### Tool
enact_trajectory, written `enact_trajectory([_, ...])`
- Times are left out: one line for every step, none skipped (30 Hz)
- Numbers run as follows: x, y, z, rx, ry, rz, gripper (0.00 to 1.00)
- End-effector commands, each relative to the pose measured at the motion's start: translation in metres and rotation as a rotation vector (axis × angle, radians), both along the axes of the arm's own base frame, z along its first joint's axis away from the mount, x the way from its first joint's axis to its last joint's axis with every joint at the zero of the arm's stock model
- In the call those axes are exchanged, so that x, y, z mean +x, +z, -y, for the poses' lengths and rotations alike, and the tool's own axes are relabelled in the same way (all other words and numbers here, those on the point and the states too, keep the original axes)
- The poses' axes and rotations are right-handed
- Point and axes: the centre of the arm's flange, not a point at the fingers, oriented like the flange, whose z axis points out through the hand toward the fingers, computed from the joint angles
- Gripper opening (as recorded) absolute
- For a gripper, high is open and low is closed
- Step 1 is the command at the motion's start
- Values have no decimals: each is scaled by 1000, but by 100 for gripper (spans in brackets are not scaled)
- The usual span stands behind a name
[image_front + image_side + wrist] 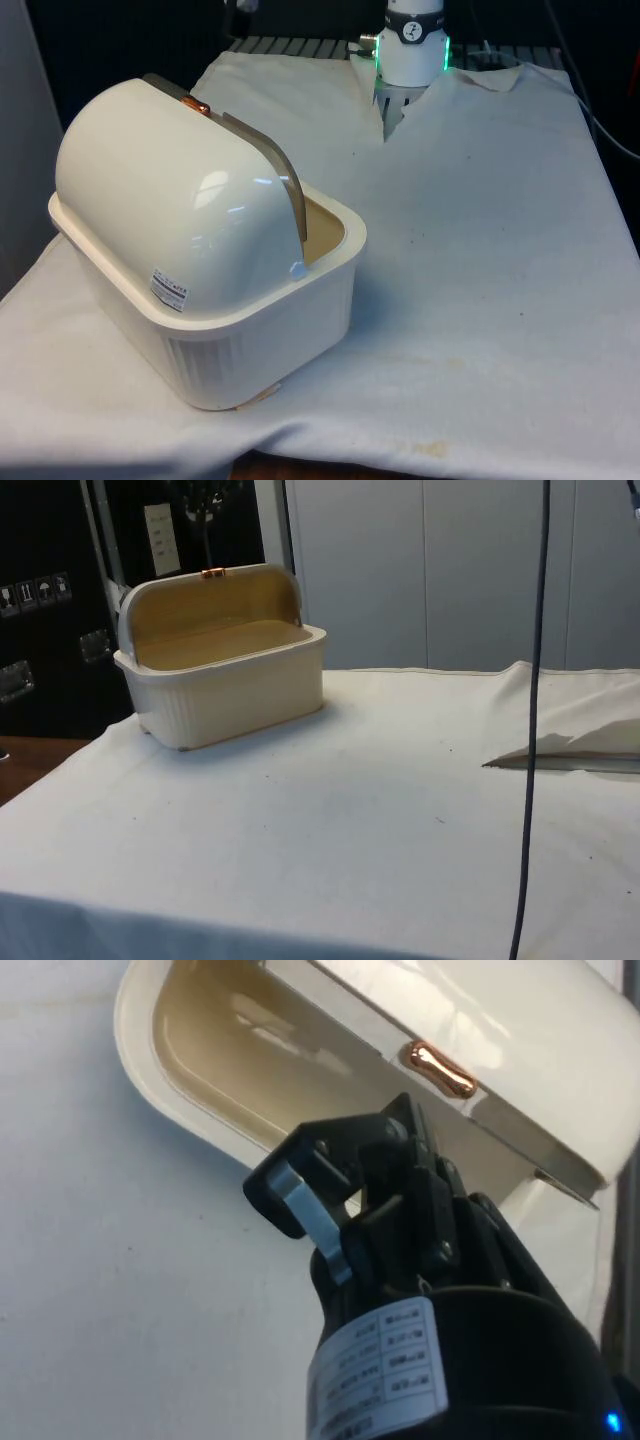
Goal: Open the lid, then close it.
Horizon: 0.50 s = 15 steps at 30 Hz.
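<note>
Currently the bread box (pixel 215 300) stands on the tabletop (pixel 480 250) near the front view's left edge, with its roll-top lid (pixel 170 190) rolled back over the rear half, so the first half of the task appears done and closing is the likely step in hand. With the lid in this position its leading edge and the small copper handle (pixel 197 102) sit at the top of the dome, which is where a downward pull would have to start.

From the wrist view, the gripper (pixel 335 1195) hangs above the open cavity, close to the handle (pixel 440 1068) but apart from it. Its fingers (pixel 300 1200) appear drawn together with no visible gap and hold nothing; the angle makes this a judgement, not a certainty.

Between views the information differs. On the front view the box turns its rounded back and a label to the camera, so little more than a strip of the tan interior shows behind the lid's edge. On the side view the box (pixel 225 685) faces the camera more openly: the raised lid (pixel 210 595), its handle (pixel 212 573) and the empty floor inside are all plain. Both the side view and the wrist view relate the gripper to the handle.
</note>
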Motion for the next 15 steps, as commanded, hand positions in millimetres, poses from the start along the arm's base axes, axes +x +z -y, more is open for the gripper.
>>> enact_trajectory([2, -2, -1, 24, 7, -11, 0])
enact_trajectory([1, -1, 0, 6, 1, -1, 0])
enact_trajectory([3, -3, 0, 28, 9, -12, 0])
enact_trajectory([5, -5, -1, 34, 10, -14, 0])
enact_trajectory([7, -7, 1, 45, 11, -17, 0])
enact_trajectory([9, -9, 2, 50, 11, -20, 0])
enact_trajectory([10, -10, 3, 55, 13, -21, 0])
enact_trajectory([12, -11, 3, 60, 13, -24, 0])
enact_trajectory([13, -13, 4, 63, 15, -26, 0])
enact_trajectory([15, -15, 6, 74, 16, -32, 0])
enact_trajectory([16, -17, 7, 78, 16, -37, 0])
enact_trajectory([16, -16, 7, 61, 12, -28, 0])
enact_trajectory([17, -18, 8, 82, 17, -40, 0])
enact_trajectory([18, -19, 9, 86, 18, -42, 0])
enact_trajectory([19, -20, 11, 91, 18, -48, 0])
